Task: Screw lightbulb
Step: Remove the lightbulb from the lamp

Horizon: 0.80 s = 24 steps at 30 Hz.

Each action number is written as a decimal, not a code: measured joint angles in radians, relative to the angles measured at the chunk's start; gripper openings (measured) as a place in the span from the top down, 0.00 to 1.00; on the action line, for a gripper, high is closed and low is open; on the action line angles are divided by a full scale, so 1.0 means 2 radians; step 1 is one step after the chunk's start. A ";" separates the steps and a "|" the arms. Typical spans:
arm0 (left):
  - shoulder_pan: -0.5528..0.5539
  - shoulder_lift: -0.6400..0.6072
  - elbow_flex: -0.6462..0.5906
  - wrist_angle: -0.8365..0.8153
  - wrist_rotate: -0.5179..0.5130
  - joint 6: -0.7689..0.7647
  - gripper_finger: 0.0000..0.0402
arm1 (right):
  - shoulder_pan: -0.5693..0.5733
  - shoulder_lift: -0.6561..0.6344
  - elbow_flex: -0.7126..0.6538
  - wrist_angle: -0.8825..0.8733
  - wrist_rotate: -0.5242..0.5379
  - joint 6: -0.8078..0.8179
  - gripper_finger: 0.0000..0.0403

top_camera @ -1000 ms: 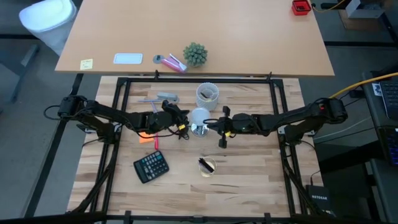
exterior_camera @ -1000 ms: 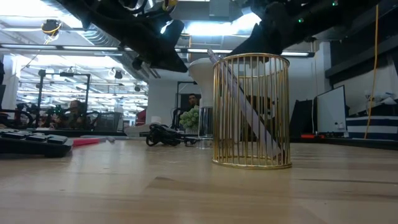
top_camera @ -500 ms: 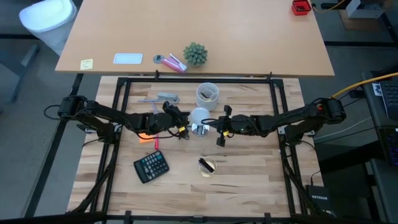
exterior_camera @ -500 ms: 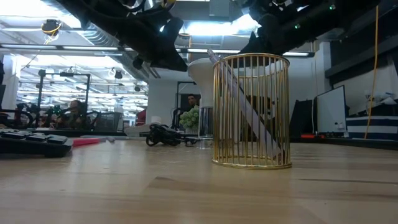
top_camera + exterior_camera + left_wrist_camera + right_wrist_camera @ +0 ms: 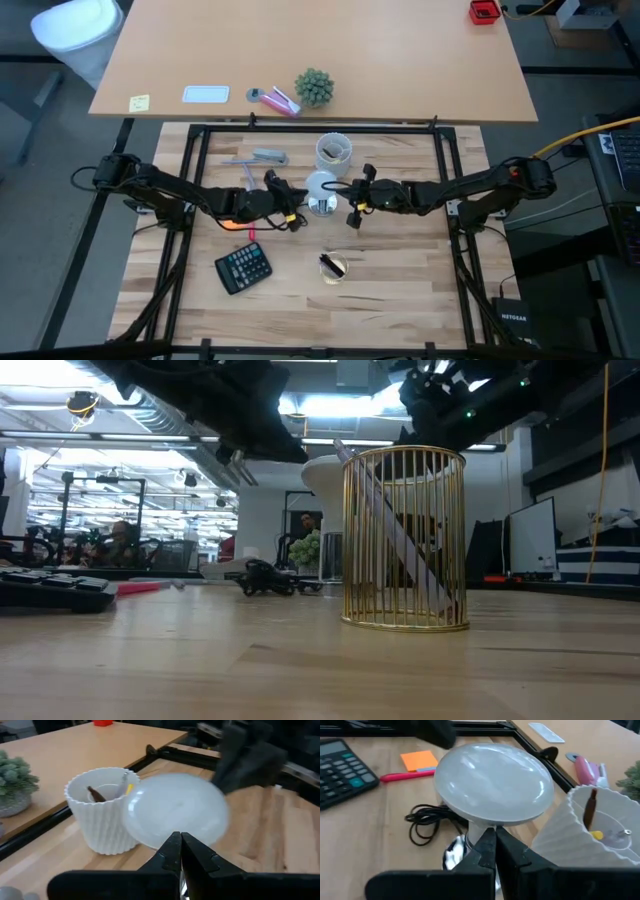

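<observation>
The lightbulb [image 5: 320, 185] is white with a wide dome [image 5: 492, 782] and narrows downward. It stands over the round silver socket [image 5: 321, 208], whose black cord [image 5: 427, 822] lies on the table. My left gripper [image 5: 178, 840] comes from the table's left, shut, with its tips under the dome's edge. My right gripper [image 5: 492, 836] comes from the right, also shut, with its tips at the bulb's neck [image 5: 480, 827]. In the low view the bulb [image 5: 320, 475] shows behind the wire cup. My left gripper points slightly down from the table's left at the underside of the dome [image 5: 165, 842]. Its own fingers hide the meeting place, so I cannot tell whether it touches the bulb or the socket. My right gripper points slightly down from the right at the bulb's neck, just above the socket [image 5: 454, 851]. Its fingers cover the spot, and I cannot tell whether it touches.
A white ribbed cup [image 5: 333, 152] stands just beyond the bulb. A gold wire cup [image 5: 333, 265] with a pen stands nearer the front. A calculator [image 5: 243, 268], an orange note [image 5: 232, 215] and a red pen [image 5: 407, 776] lie to the left.
My left gripper has gone a little toward the table's near edge, staying shut beside the bulb. My right gripper has turned at the wrist without leaving the bulb. The cord on the table has been drawn flatter and has shifted sideways.
</observation>
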 joint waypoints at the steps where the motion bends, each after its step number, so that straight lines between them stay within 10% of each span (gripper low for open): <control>1: -0.003 0.000 0.000 0.000 0.000 0.000 0.99 | -0.003 0.000 0.000 0.000 0.000 0.000 0.99; 24: 0.003 0.000 0.000 0.062 -0.086 0.012 0.99 | 0.009 -0.065 0.000 -0.084 -0.001 -0.002 0.99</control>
